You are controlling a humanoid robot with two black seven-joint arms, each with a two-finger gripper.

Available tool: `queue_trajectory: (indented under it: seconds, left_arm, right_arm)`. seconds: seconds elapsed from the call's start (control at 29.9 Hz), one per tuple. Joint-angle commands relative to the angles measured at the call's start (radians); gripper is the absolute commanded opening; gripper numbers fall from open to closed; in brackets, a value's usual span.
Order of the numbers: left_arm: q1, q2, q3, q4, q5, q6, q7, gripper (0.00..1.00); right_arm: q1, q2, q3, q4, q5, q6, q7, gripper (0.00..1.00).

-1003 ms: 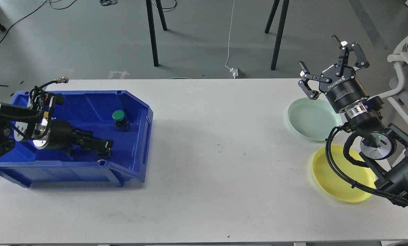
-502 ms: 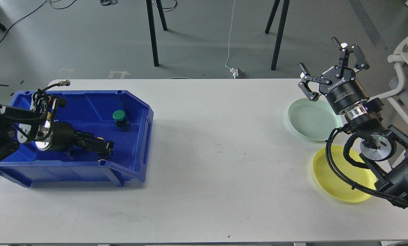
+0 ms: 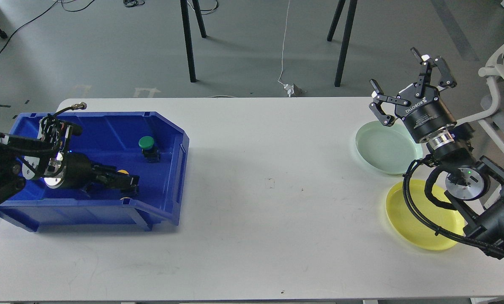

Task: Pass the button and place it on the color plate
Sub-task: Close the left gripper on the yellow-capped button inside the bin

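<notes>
1. The left gripper (image 3: 130, 184) is low inside the blue bin (image 3: 169, 126), and its jaws point mostly down at the bin floor, tilted to the right. The jaws are dark and seen almost from the end, so I cannot tell if they are spread or pressed together
2. A small yellow-orange thing (image 3: 122, 172) shows just at the far side of the jaws; it may be a yellow button, touching or between the fingers, but this is not clear
3. The green button (image 3: 147, 147) stands upright on its dark base, beyond the jaws and a little to the right of them, apart from them
4. The right gripper (image 3: 409, 84) is high above the pale green plate (image 3: 385, 147), jaws widely spread and holding nothing. The yellow plate (image 3: 416, 219) lies nearer to the robot
5. The left arm is much nearer to the buttons, so I judge the pick belongs to it
</notes>
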Motion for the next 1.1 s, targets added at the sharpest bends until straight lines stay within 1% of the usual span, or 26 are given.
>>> queue_trajectory:
  seconds: [0.0,0.07,0.2,0.27,0.33,0.37,0.43,0.57,0.67,0.84,1.0,1.07]
  left_arm:
    - [-0.001,0.000,0.010,0.000,0.005,0.014,0.000,0.64]
    - [0.000,-0.001,0.013,0.000,0.004,0.014,0.000,0.59]
    - [0.002,0.000,0.013,0.000,0.005,0.012,0.000,0.51]
    - [-0.001,0.000,0.013,0.000,0.004,0.015,0.000,0.50]
    - [0.000,0.000,0.011,0.000,0.002,0.017,0.000,0.46]
    - [-0.003,-0.001,0.011,0.000,0.004,0.017,0.000,0.42]
    - [-0.001,0.000,0.011,-0.003,0.004,0.017,0.000,0.27]
    - [-0.006,0.000,0.011,-0.003,0.002,0.017,0.000,0.18]
    - [-0.009,0.003,0.010,-0.008,0.002,0.017,0.000,0.14]
    - [-0.009,0.003,0.011,-0.008,0.002,0.017,0.000,0.10]
    - [-0.021,0.015,0.000,-0.019,-0.004,0.015,0.000,0.09]
    - [-0.046,0.029,-0.006,-0.028,-0.010,0.004,0.000,0.09]
  right_arm:
    - [-0.005,0.000,0.001,0.000,0.000,0.000,0.000,0.99]
    - [-0.005,0.000,0.003,0.000,0.000,0.000,0.000,0.99]
    - [-0.007,-0.003,0.003,0.002,0.000,0.000,0.000,0.99]
    - [-0.007,-0.005,0.003,0.002,0.000,0.000,0.000,0.99]
    - [-0.010,-0.003,0.003,0.002,0.000,0.000,0.000,0.99]
    - [-0.010,-0.003,0.003,0.003,0.000,0.000,0.000,0.99]
    - [-0.011,-0.005,0.003,0.003,0.000,0.000,0.000,0.99]
    - [-0.014,-0.003,0.003,0.003,0.000,0.000,0.001,0.99]
    - [-0.017,-0.005,0.003,0.003,0.000,0.000,0.000,0.99]
    - [-0.020,-0.005,0.006,0.005,0.000,0.000,0.000,0.99]
    - [-0.022,-0.003,0.010,0.005,0.000,0.000,0.000,0.99]
    - [-0.022,-0.003,0.020,0.003,0.000,0.000,0.000,0.99]
